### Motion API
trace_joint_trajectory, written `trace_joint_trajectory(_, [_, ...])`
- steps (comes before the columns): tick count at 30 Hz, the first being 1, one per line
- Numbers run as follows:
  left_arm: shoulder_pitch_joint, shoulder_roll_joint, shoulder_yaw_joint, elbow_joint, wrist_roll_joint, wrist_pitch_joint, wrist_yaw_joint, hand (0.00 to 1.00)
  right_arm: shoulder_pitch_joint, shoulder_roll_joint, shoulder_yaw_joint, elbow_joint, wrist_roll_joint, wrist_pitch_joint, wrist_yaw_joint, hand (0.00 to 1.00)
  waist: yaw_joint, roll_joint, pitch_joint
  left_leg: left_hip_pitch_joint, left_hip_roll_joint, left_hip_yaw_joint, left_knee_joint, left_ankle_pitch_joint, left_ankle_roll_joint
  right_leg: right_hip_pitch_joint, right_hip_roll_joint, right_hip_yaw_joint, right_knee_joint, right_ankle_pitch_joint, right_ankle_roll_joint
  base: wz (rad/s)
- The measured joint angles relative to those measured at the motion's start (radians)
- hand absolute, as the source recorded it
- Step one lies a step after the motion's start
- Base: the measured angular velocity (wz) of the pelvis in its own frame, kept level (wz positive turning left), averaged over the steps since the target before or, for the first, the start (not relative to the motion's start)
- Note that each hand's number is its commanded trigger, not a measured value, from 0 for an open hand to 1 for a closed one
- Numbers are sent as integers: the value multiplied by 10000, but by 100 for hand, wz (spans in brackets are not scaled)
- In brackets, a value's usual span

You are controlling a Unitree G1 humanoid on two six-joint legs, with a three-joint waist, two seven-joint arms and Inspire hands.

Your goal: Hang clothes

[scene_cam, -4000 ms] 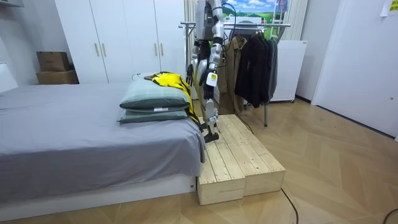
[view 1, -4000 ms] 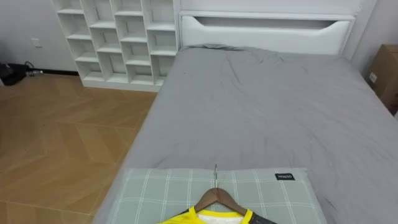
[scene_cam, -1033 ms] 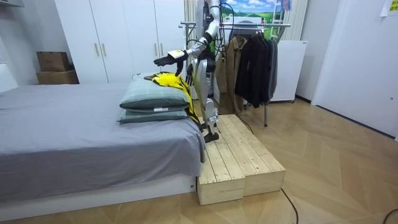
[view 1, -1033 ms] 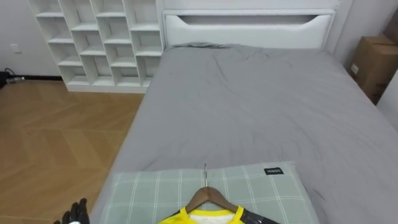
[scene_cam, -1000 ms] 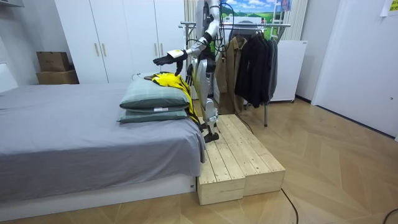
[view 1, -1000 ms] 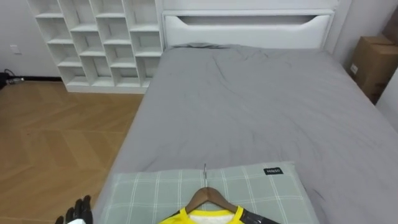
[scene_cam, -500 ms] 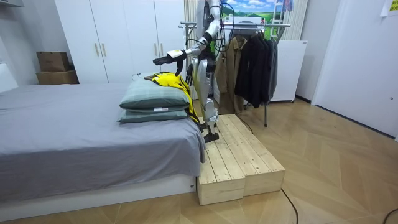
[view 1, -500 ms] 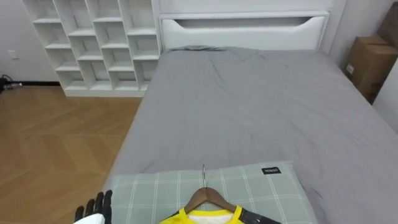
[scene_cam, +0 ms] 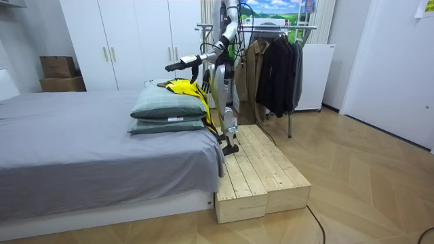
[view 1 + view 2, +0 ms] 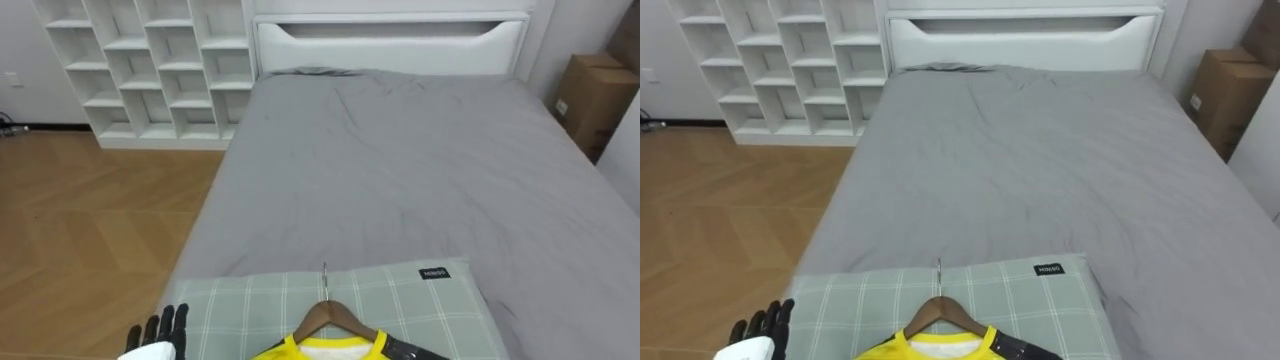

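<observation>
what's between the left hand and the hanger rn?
Only bare green checked pillow: in the left eye view, left hand is at its left edge, wooden hanger mid-pillow.

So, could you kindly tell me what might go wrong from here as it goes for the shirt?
The left hand is open at the left edge of the checked pillow, apart from the wooden hanger; reaching across, it may shove the pillow instead. The hanger's thin hook lies flat on soft fabric, so fingers may catch the yellow shirt and pull it askew. The robot stands on a raised wooden platform; leaning over the bed could unsettle it.
</observation>
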State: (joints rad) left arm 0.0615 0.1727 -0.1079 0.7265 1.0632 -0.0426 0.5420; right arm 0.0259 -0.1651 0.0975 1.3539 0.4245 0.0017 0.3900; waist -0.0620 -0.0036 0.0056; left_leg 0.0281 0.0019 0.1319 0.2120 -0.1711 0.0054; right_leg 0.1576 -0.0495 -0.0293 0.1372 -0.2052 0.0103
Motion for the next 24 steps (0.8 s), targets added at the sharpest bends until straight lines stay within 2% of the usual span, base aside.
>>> trace_joint_trajectory(11, [-177, -2, -583, 22, -3, 437, 219, 0, -122, 40, 175, 57, 38, 13, -93, 0, -425, 18, -47, -12, 5, 26, -101, 26, -36, -71, 3, 5, 5, 6, -8, 0])
trace_joint_trajectory(16, [-186, -2, -623, 21, 2, 544, 219, 0, -142, 31, 185, 59, 42, 17, -93, 0, -466, 66, -84, -28, 6, 66, -134, 27, -36, -125, 2, -7, 14, 8, -9, -1])
trace_joint_trajectory(24, [-316, -34, -840, 20, 3, 689, 194, 0, -214, 2, 208, 99, -8, 18, -92, 0, -491, 127, -85, -70, 10, 80, -133, 27, -36, -183, 2, 5, 20, 12, -15, 0])
